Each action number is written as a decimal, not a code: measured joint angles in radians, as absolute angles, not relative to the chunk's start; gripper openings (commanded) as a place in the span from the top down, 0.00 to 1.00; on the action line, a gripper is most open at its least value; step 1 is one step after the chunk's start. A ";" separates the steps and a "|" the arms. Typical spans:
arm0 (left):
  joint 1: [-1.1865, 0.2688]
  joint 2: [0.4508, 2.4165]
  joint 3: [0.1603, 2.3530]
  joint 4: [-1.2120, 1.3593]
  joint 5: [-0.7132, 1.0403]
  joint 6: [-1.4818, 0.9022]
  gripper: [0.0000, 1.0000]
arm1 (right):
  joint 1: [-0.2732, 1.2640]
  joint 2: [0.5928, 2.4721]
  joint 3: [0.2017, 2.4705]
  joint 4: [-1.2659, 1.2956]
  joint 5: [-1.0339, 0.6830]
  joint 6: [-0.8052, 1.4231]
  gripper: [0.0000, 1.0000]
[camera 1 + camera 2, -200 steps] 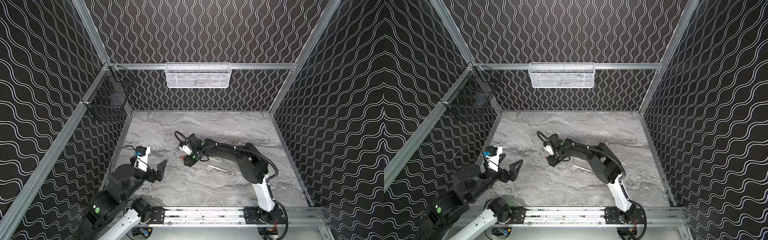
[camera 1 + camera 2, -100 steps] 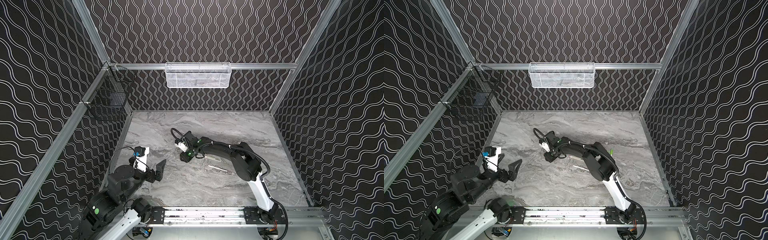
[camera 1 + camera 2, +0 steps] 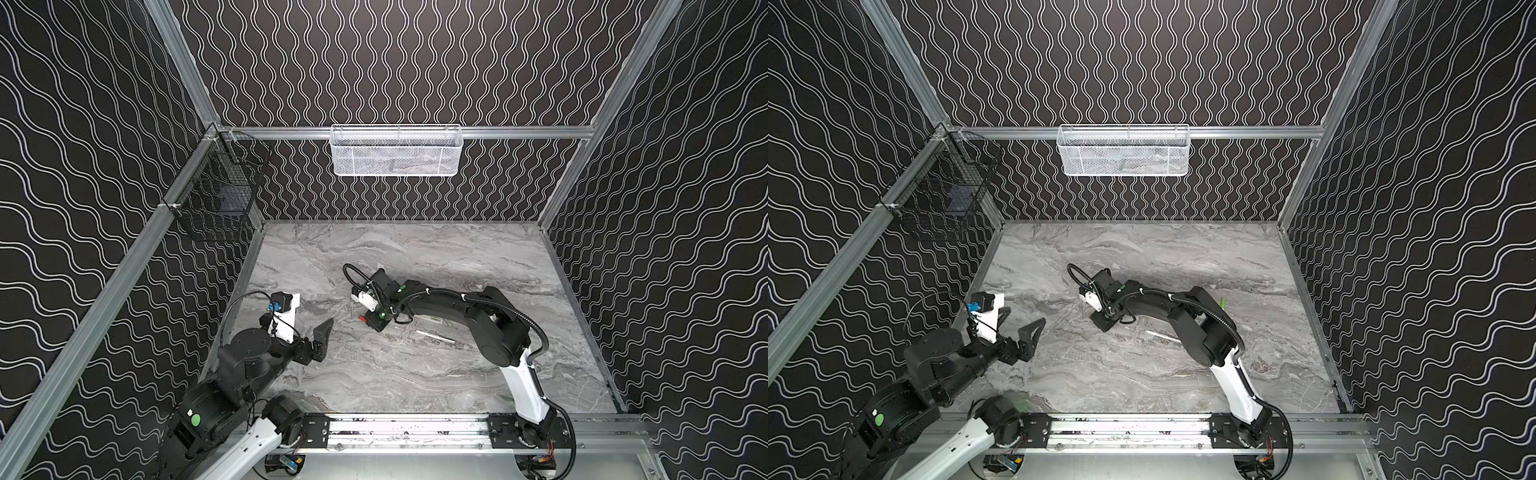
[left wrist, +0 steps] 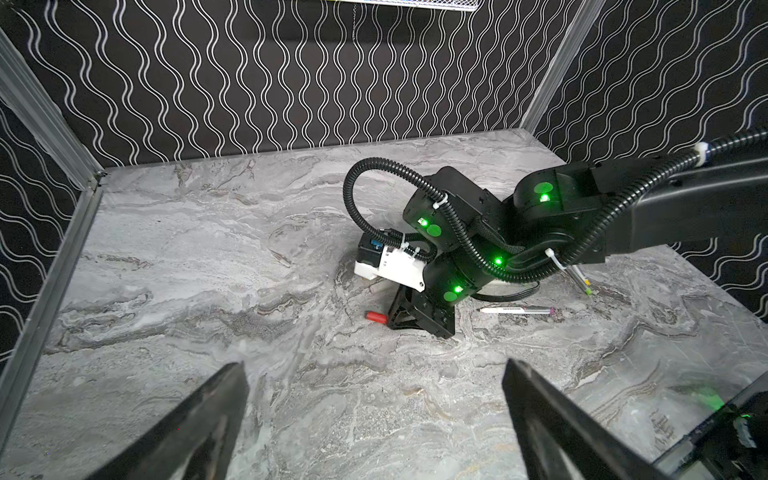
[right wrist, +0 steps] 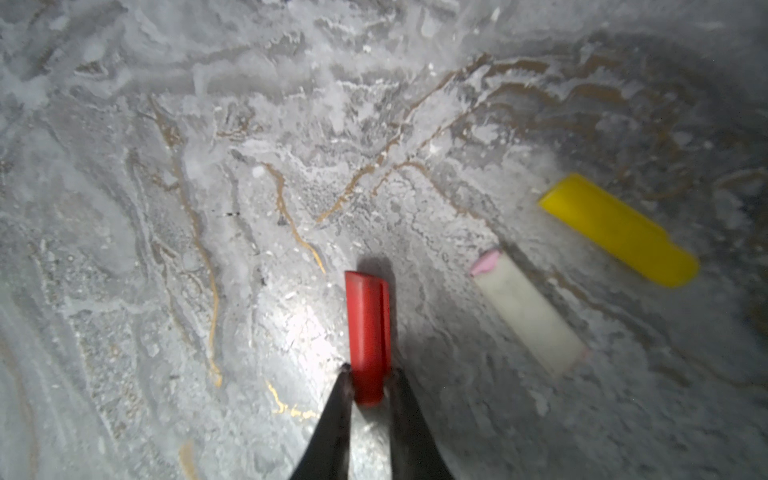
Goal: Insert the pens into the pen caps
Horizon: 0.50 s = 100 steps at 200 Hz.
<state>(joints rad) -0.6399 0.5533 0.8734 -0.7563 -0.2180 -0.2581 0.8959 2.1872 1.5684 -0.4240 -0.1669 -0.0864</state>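
Right gripper [image 5: 369, 384] pinches the red cap [image 5: 368, 328] by its end.
Cap points straight ahead of it; left gripper [image 4: 374, 363] gapes, farther off.

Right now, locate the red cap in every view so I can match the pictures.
In a top view: the red cap shows as a small speck left of centre, at the right gripper tip.
In a top view: not distinguishable; the right gripper covers that spot.
Left wrist: the cap sticks out from the gripper's fingertips, lying flat.
Right wrist: the cap is pinched at one end between the fingertips.
Shared landmark: the right gripper closed on it.
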 measured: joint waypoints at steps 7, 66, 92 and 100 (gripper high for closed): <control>-0.640 0.560 0.869 -0.754 -0.207 -0.263 0.01 | 0.896 2.183 1.563 -0.422 -0.167 -0.086 0.87; -0.640 0.610 0.826 -0.726 -0.102 -0.341 0.01 | 0.897 2.062 1.417 -0.419 -0.187 -0.039 0.89; -0.640 0.626 0.784 -0.682 -0.025 -0.381 0.01 | 0.897 1.922 1.298 -0.382 -0.224 -0.001 0.89; -0.640 0.627 0.764 -0.662 0.006 -0.395 0.02 | 0.897 1.868 1.259 -0.362 -0.239 0.021 0.89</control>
<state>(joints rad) -0.6395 0.6266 0.7643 -0.6621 0.0059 -0.3946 0.8967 1.8683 1.2587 -0.3622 -0.2386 0.0208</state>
